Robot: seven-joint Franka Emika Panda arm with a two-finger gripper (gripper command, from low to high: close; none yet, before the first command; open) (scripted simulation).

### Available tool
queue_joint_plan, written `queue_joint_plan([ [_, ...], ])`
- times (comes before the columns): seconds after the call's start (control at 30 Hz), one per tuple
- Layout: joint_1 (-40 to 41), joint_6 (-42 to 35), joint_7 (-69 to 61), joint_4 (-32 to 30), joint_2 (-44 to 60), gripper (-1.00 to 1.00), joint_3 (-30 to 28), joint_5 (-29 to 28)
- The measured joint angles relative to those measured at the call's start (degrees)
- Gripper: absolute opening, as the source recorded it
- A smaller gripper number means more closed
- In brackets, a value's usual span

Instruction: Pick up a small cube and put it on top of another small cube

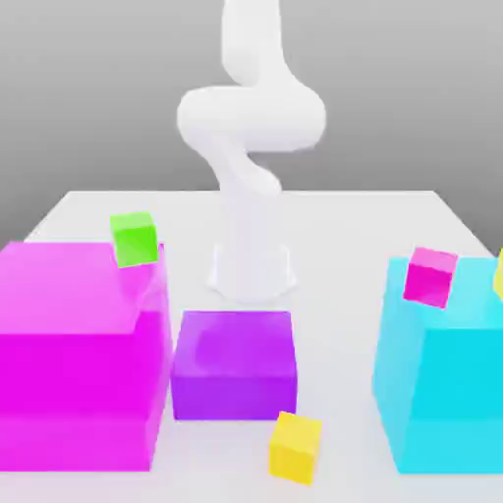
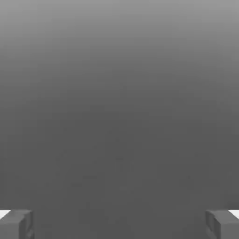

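Pale smooth desk (image 1: 334,226) — small bright yellow plain cube (image 1: 295,448) near a purple block (image 1: 235,364); small lime-green cube (image 1: 135,240) atop a magenta block (image 1: 74,359). Claw (image 2: 119,225) open, empty.

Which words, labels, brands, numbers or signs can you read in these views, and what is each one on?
None: no readable text, brand, number or sign in either view.
Yellow cube, green cube, pink cube: no marking seen on the visible faces.
Magenta block, purple block, cyan block: same.
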State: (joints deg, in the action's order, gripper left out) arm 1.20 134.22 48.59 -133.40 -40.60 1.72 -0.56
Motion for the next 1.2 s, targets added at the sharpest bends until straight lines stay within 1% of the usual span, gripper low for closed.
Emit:
queue_joint_plan([
  [0.27,3.14,8.05,9.51,-5.30,16.98,0.00,4.99,-2.55],
  [0.5,4.12,14.90,17.84,-9.82,31.57,0.00,7.49,-5.00],
  [0.63,3.64,18.86,21.97,-12.42,39.82,0.00,8.06,-5.54],
  [0.77,2.73,22.89,24.83,-15.04,47.89,0.00,8.38,-4.32],
  [0.93,0.46,30.69,28.21,-14.05,58.23,0.00,5.57,-7.59],
  [0.97,-0.36,32.36,28.81,-13.68,60.31,-1.00,4.58,-8.37],
  [1.2,-0.53,32.85,29.04,-13.59,60.83,-1.00,4.37,-8.64],
])
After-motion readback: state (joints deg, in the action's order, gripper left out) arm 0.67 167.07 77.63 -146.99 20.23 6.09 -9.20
